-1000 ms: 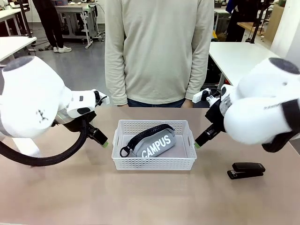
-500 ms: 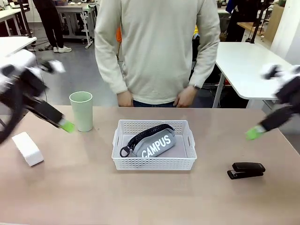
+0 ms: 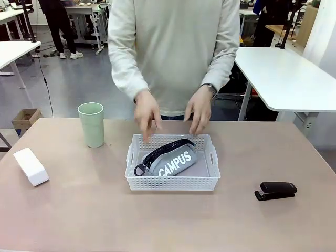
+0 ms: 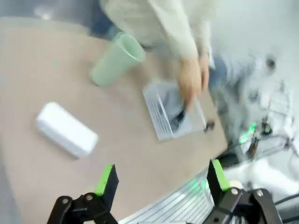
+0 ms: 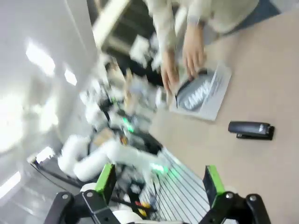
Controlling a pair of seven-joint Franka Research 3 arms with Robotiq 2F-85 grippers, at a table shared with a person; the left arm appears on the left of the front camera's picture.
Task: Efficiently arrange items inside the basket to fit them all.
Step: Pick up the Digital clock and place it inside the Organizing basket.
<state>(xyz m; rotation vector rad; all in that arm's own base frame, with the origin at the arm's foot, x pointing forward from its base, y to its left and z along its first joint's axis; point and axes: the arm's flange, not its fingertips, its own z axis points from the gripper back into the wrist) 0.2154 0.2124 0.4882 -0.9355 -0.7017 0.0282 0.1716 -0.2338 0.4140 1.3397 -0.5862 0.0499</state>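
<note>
The white lattice basket sits mid-table with the grey "CAMPUS" pouch lying in it. Both of the person's hands hover over its far rim. On the table outside it stand the pale green tumbler at the back left, the small white box at the far left and the black stapler at the right. My left gripper is open, high above the table, with the box, tumbler and basket far below. My right gripper is open and well away from the stapler.
White tables stand behind the person at the right and left, and a cardboard box lies on the floor. Bare tabletop runs along the front edge and around the basket.
Both arms have swung up and out of the front view, uncovering the tumbler and the white box. The person's hands have come forward over the basket's far rim.
</note>
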